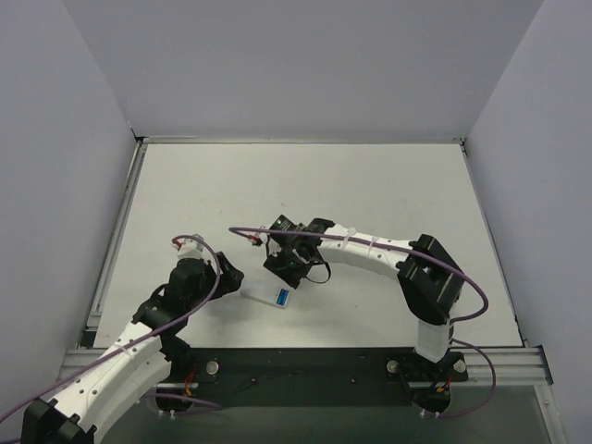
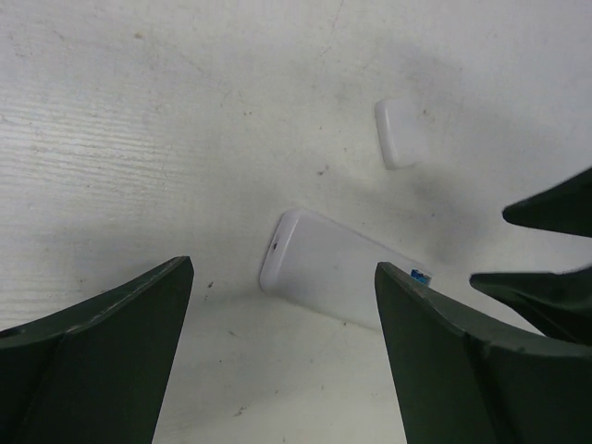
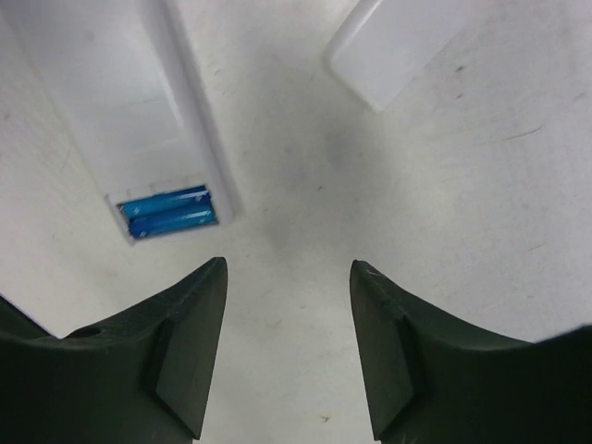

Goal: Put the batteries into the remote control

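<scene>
The remote control [image 1: 262,294] lies white back up on the table between the two arms. Its battery bay at one end is uncovered, and two blue batteries [image 3: 169,213] lie side by side inside it. My right gripper [image 3: 288,268] hangs open just past that end, with only bare table between its fingers. My left gripper [image 2: 284,268] is wide open near the remote's [image 2: 333,268] other, rounded end and touches nothing. A sliver of blue battery [image 2: 419,274] shows beside its right finger [image 2: 444,351].
A small loose white lid-like piece [image 3: 398,46] lies on the table a short way from the remote, also visible as the white piece [image 2: 396,134] in the left wrist view. The right gripper's dark fingers [image 2: 550,213] reach in at that view's right edge. Grey walls enclose the white table [image 1: 370,185].
</scene>
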Motion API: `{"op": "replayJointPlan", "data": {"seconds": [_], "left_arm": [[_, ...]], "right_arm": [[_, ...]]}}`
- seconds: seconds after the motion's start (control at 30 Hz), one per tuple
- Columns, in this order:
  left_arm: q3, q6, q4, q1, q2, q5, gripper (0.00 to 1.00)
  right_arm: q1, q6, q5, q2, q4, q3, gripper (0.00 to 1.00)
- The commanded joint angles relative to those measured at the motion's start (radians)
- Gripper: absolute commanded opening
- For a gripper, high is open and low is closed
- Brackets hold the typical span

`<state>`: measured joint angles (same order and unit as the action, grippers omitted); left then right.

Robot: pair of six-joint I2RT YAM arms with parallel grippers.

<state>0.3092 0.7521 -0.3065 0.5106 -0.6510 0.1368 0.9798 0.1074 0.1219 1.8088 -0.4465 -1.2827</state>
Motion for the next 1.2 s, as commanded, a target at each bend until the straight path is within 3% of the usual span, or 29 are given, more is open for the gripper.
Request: {"op": "replayJointPlan", "data": {"seconds": [0.0, 0.03, 0.23, 0.53, 1.03, 1.17], "left_arm": [[0.005, 0.05, -0.025, 0.002, 0.117, 0.066, 0.9], [0.002, 0.058, -0.032, 0.002, 0.163, 0.078, 0.9], [0.01, 0.067, -0.091, 0.002, 0.263, 0.099, 0.89], [0.018, 0.067, -0.108, 0.002, 0.263, 0.089, 0.89], [0.008, 0.067, -0.082, 0.002, 0.248, 0.08, 0.89], [0.005, 0.07, -0.075, 0.002, 0.245, 0.07, 0.89]], "right_arm": [[-0.053, -0.132, -0.048, 0.076, -0.028, -0.137, 0.56], [-0.05, -0.149, -0.059, 0.092, -0.027, -0.157, 0.61], [-0.053, -0.221, -0.114, 0.234, -0.023, -0.288, 0.61], [-0.067, -0.238, -0.166, 0.369, -0.018, -0.382, 0.62], [-0.236, -0.166, -0.323, 0.198, -0.018, -0.119, 0.61], [-0.248, -0.186, -0.236, 0.161, -0.009, -0.129, 0.61]]}}
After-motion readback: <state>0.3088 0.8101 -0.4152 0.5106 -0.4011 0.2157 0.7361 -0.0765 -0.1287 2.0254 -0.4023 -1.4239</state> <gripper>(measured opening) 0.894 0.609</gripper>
